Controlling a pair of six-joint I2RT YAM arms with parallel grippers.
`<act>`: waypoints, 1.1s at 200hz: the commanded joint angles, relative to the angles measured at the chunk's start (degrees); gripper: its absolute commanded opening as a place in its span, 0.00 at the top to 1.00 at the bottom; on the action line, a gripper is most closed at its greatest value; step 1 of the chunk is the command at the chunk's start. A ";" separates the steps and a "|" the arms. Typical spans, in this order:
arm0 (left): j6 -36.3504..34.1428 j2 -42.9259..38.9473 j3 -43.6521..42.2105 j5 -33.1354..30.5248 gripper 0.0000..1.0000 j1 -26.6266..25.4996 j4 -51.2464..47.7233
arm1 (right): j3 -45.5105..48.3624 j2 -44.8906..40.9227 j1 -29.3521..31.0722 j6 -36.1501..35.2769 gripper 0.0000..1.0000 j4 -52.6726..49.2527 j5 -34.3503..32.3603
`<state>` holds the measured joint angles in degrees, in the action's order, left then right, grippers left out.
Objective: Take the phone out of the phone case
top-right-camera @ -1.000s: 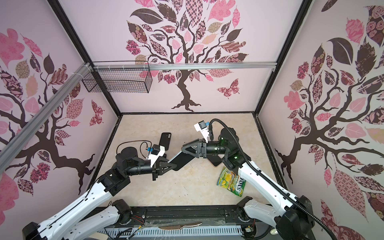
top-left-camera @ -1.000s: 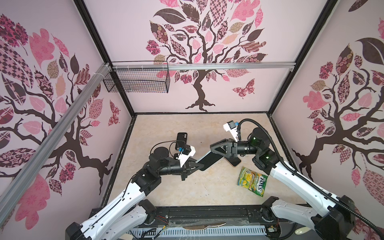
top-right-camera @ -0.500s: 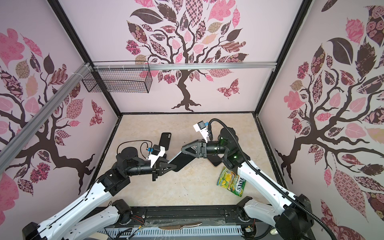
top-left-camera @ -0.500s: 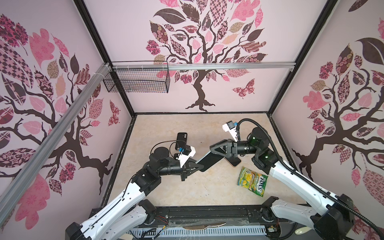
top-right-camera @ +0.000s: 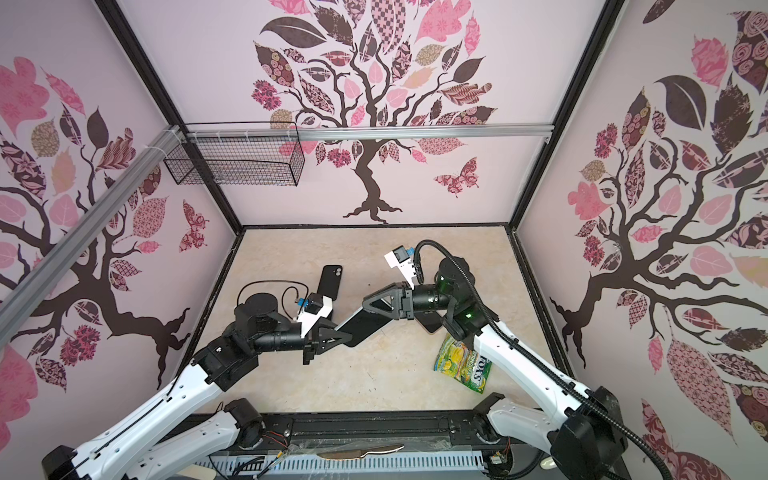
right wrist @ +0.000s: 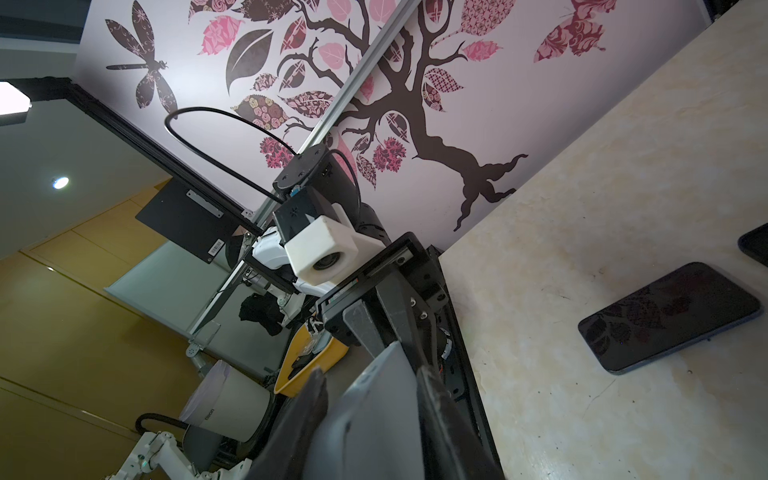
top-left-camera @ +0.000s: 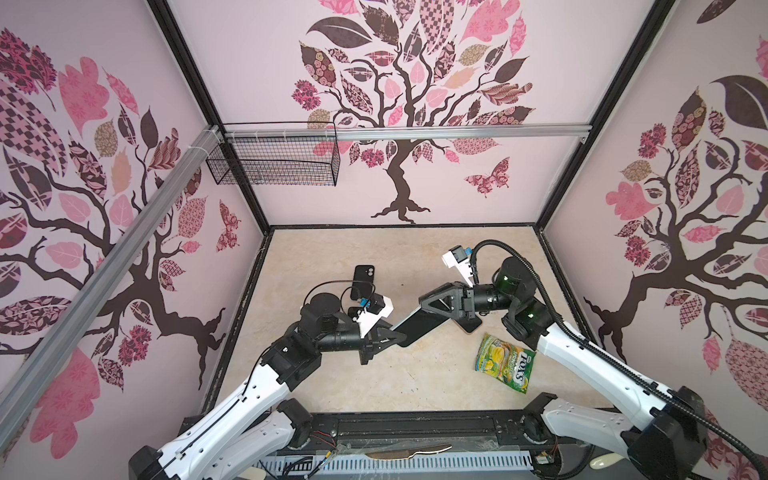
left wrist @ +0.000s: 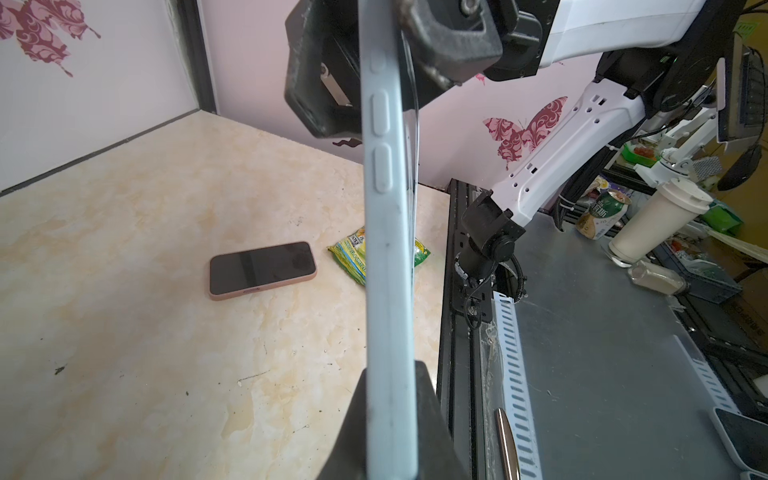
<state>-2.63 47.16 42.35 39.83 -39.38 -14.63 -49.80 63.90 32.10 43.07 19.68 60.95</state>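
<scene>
A phone in a pale blue-grey phone case (top-left-camera: 419, 326) (top-right-camera: 365, 326) hangs in the air over the middle of the table, tilted, spanning between both arms. My left gripper (top-left-camera: 401, 336) (top-right-camera: 347, 337) (left wrist: 390, 415) is shut on its lower end, a finger on each face. My right gripper (top-left-camera: 430, 311) (top-right-camera: 374, 309) (right wrist: 370, 399) has its fingers on both sides of the upper end, still closing in on the case (right wrist: 374, 415). The case's side buttons show in the left wrist view (left wrist: 384, 166).
A pink-cased phone (left wrist: 262, 268) lies screen up beneath the right gripper. A black phone (top-left-camera: 362, 282) lies behind the left wrist, a dark one (right wrist: 669, 316) beside it. A green-yellow candy bag (top-left-camera: 505, 361) sits front right. A wire basket (top-left-camera: 274, 160) hangs on the back wall.
The right gripper's jaws have narrowed around the upper end of the cased phone. Both arms and the phone have hardly shifted.
</scene>
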 commanded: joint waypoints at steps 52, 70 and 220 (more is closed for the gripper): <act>-13.85 0.37 8.16 -7.34 1.00 -0.80 2.87 | 2.60 1.11 0.29 7.71 0.66 -6.33 -6.02; -14.43 0.48 8.58 -8.09 1.00 -0.79 2.86 | 2.93 1.13 0.19 8.29 0.67 -5.81 -6.02; -21.32 1.34 13.02 -15.22 1.00 -0.84 0.31 | 5.06 1.03 0.26 11.29 0.67 -3.49 -6.10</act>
<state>-16.99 49.36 48.88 32.60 -40.14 -26.04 -46.35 63.53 32.08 46.54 25.39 62.30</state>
